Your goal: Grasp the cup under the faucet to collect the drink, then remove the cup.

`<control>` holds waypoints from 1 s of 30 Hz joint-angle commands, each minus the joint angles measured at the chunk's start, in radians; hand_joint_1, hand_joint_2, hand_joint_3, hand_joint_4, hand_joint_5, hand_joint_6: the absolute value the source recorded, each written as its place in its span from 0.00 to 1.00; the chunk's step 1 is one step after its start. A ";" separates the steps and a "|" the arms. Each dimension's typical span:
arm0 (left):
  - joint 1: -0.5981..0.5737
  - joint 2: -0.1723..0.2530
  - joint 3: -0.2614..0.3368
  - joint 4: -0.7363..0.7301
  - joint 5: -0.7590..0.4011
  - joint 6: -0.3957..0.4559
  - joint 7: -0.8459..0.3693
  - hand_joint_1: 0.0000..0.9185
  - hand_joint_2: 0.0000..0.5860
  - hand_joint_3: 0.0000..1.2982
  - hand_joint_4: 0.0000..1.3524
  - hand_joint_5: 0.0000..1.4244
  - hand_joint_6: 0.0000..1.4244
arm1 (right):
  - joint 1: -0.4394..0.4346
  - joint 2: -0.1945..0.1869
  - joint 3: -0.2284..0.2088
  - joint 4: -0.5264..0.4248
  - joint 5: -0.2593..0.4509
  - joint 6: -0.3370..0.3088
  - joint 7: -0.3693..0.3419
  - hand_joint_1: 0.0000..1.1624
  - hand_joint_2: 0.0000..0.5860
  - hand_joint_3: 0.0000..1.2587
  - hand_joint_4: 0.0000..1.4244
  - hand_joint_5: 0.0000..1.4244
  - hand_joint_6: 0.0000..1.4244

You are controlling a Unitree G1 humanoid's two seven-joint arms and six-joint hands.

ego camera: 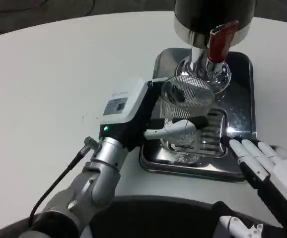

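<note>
Left robot hand (148, 119) grasps the clear ribbed glass cup (187, 101); right robot hand (262, 161) released. Tilting risks spillage onto the steel drip tray (243, 94).

The cup (185, 99) is clear ribbed plastic or glass. The tray (243, 89) and dispenser base (203, 67) are glossy polished metal, the lever (219, 42) red plastic, the table (59, 74) matt white.

White counter and steel drip tray

A round white counter (59, 74) carries a shiny metal drip tray (245, 89) with a slotted grate (214, 135); dark floor (34, 7) shows beyond the counter's far edge.
</note>
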State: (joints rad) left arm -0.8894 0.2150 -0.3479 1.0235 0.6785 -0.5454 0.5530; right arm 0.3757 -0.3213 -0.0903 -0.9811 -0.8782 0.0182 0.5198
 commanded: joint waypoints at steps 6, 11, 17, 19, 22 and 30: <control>-0.053 -0.033 -0.053 0.075 0.016 0.023 0.043 0.49 0.18 0.79 0.84 0.95 1.00 | 0.032 0.008 0.031 -0.027 -0.003 -0.013 0.003 0.17 0.68 0.00 0.00 0.00 0.00; -0.070 -0.045 -0.079 0.102 0.019 0.038 0.053 0.49 0.18 0.79 0.83 0.94 1.00 | 0.036 0.005 0.017 -0.031 0.009 -0.009 0.005 0.17 0.68 0.00 0.00 0.00 0.00; -0.087 -0.053 -0.101 0.123 0.017 0.050 0.059 0.48 0.18 0.79 0.82 0.93 1.00 | 0.049 0.004 0.008 -0.033 0.018 -0.011 0.004 0.17 0.68 0.00 0.00 0.00 0.00; -0.089 -0.054 -0.106 0.126 0.015 0.050 0.060 0.48 0.18 0.79 0.82 0.92 1.00 | 0.052 0.003 0.006 -0.034 0.020 -0.012 0.004 0.17 0.68 0.00 0.00 0.00 0.00; -0.090 -0.054 -0.117 0.130 0.017 0.054 0.058 0.48 0.17 0.78 0.81 0.92 1.00 | 0.056 0.003 0.004 -0.035 0.023 -0.012 0.004 0.17 0.68 0.00 0.00 0.00 0.00; -0.085 -0.050 -0.129 0.129 0.017 0.065 0.053 0.48 0.17 0.77 0.79 0.90 1.00 | 0.060 0.001 0.000 -0.036 0.029 -0.013 0.002 0.17 0.68 0.00 0.00 0.00 0.00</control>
State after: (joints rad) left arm -0.9901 0.1621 -0.4597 1.1357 0.6787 -0.5010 0.6207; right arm 0.4213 -0.3209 -0.0795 -1.0039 -0.8603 0.0121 0.5199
